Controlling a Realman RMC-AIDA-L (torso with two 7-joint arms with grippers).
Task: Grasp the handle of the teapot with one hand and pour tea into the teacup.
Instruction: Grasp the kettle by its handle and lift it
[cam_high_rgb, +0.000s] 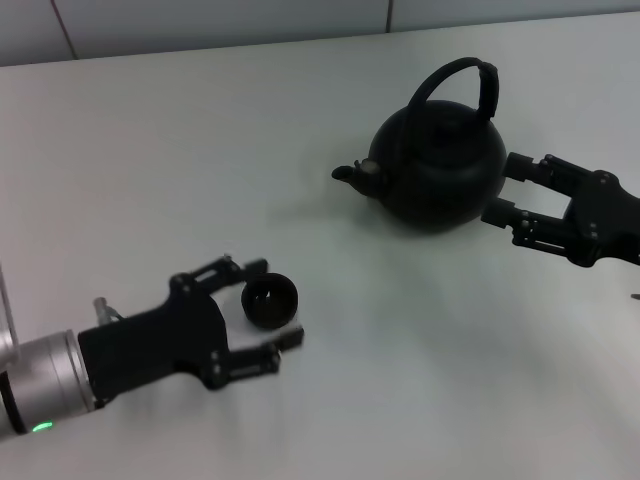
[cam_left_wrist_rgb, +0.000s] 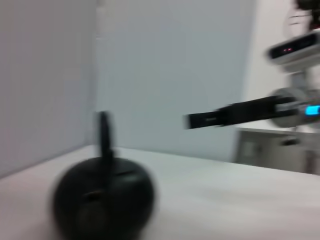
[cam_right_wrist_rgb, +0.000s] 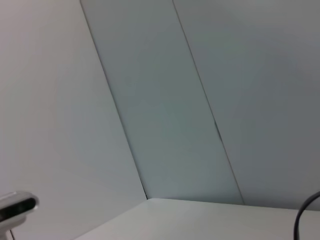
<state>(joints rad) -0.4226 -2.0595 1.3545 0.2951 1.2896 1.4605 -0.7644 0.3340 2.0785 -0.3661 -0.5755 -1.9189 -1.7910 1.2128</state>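
Note:
The matte-black teapot (cam_high_rgb: 435, 165) stands upright at the back right of the white table, with its spout (cam_high_rgb: 355, 175) toward the left and its arched handle (cam_high_rgb: 470, 80) upright. My right gripper (cam_high_rgb: 512, 190) is open, raised beside the teapot's right side, at about handle height. The small black teacup (cam_high_rgb: 270, 300) stands at the front left, between the spread fingers of my open left gripper (cam_high_rgb: 277, 304). The left wrist view shows the teapot (cam_left_wrist_rgb: 102, 200) blurred, its handle (cam_left_wrist_rgb: 104, 135), and the right arm's finger (cam_left_wrist_rgb: 225, 115) beyond it.
The white table (cam_high_rgb: 400, 380) runs to a grey panelled wall (cam_high_rgb: 200, 20) at the back. The right wrist view shows wall panels (cam_right_wrist_rgb: 165, 100), the table's far edge, a silver device at the lower left and a thin black arc (cam_right_wrist_rgb: 300, 217) at the frame's corner.

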